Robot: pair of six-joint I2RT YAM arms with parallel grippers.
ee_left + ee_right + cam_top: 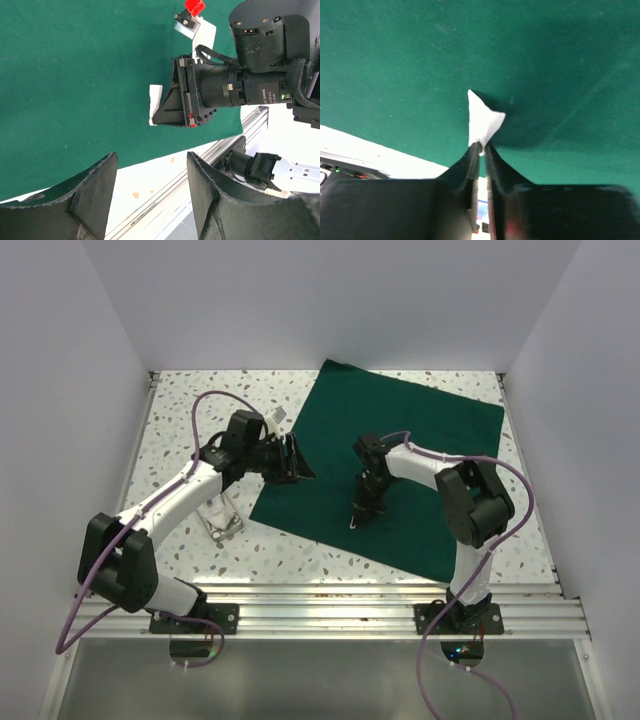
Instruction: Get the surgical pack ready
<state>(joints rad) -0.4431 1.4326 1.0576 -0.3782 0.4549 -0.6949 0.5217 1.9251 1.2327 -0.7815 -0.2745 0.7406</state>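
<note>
gauze pad (484, 121) in right claw (480, 147)

Gauze pad (485, 119) lower end hidden btwn right gripper (481, 146) fingers

The left arm (170, 495) rose from its base at the near left, folded sharply at the elbow and reached far and to the right. The left gripper (292, 460) angled down toward the right, its fingers (95, 200) spread wide apart. The right arm (470, 510) climbed from the near right, bent at the elbow and stretched left, with the wrist turned steeply downward. The right gripper (360, 517) pointed down, its fingers (462, 167) drawn almost together and pinching a white gauze pad (484, 120) at their tips.
</note>
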